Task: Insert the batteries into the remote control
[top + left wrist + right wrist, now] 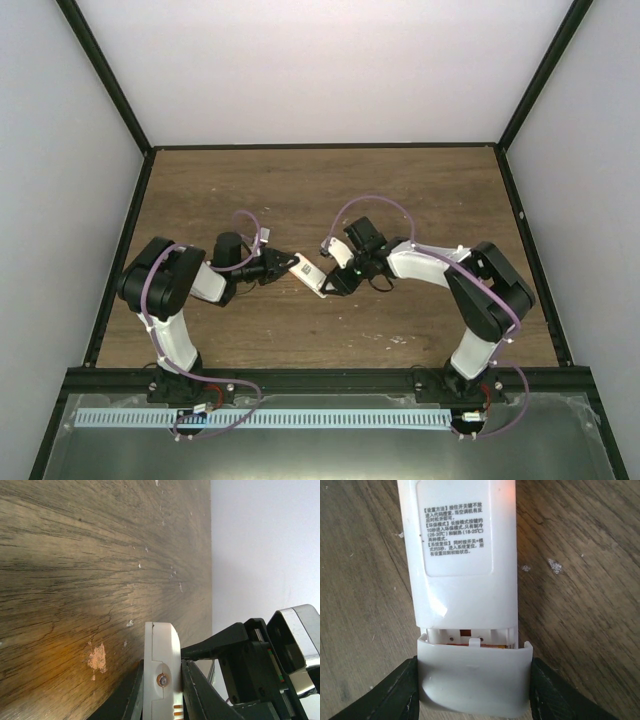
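Plainly, the remote control [308, 275] hangs between the two arms over the middle of the wooden worktop [330, 190], one end in each set of jaws. The left jaws are pressed together onto it: in the left wrist view the remote control [161, 665] stands edge-on, squeezed between the two dark fingers [200, 690] with one flat face against each, and its free end reaches out past the fingertips. From the right wrist camera the handset shows its back, a printed label [455, 527] facing the lens. At its near end sits the white cover [472, 677], not quite closed against the body. A narrow gap remains there, and through it the battery compartment and a thin orange edge of the batteries [482, 644] can be seen. The right jaws stand partly spread and pinch this cover from both sides, one black finger [395, 697] touching its left edge and the other its right edge. Whether the remote control touches the worktop cannot be told.
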Controlling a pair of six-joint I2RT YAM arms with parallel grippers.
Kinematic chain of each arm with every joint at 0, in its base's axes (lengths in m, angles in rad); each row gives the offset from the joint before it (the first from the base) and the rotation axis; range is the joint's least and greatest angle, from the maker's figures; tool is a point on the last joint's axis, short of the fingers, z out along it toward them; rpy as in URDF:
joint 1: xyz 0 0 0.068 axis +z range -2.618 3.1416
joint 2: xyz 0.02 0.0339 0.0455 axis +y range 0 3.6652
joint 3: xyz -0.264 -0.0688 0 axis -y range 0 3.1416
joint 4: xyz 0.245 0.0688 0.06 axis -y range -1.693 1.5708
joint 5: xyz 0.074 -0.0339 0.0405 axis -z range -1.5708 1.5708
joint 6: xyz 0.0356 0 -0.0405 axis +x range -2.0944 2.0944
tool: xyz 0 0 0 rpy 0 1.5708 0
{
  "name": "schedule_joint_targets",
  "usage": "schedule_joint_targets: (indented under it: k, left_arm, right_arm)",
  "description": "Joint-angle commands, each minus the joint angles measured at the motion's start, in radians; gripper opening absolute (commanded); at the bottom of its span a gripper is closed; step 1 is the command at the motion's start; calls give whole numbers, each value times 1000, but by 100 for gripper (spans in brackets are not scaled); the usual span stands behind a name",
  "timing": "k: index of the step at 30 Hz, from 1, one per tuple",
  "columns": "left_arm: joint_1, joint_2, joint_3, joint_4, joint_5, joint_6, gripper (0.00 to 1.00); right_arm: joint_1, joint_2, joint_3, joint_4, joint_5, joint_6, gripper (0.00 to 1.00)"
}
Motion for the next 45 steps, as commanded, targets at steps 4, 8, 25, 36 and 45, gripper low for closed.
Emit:
schedule_joint_targets:
  k: [4, 8, 25, 36, 45]
  left_arm:
    - [3, 17, 3, -27, -26, 44, 0]
    - [3, 14, 5, -29, -26, 44, 0]
    - [3, 14, 7, -37, -30, 45, 0]
    - [3, 13, 5, -41, -37, 47, 0]
    - [3, 13, 9, -45, -43, 47, 0]
  right_arm:
    - [14, 33, 61, 15, 15, 6, 48]
    - [25, 33, 63, 17, -4, 6, 48]
    - [43, 42, 41, -25, 0, -5, 48]
    - [52, 39, 22, -39, -8, -2, 48]
    - [53, 24, 34, -73, -17, 23, 48]
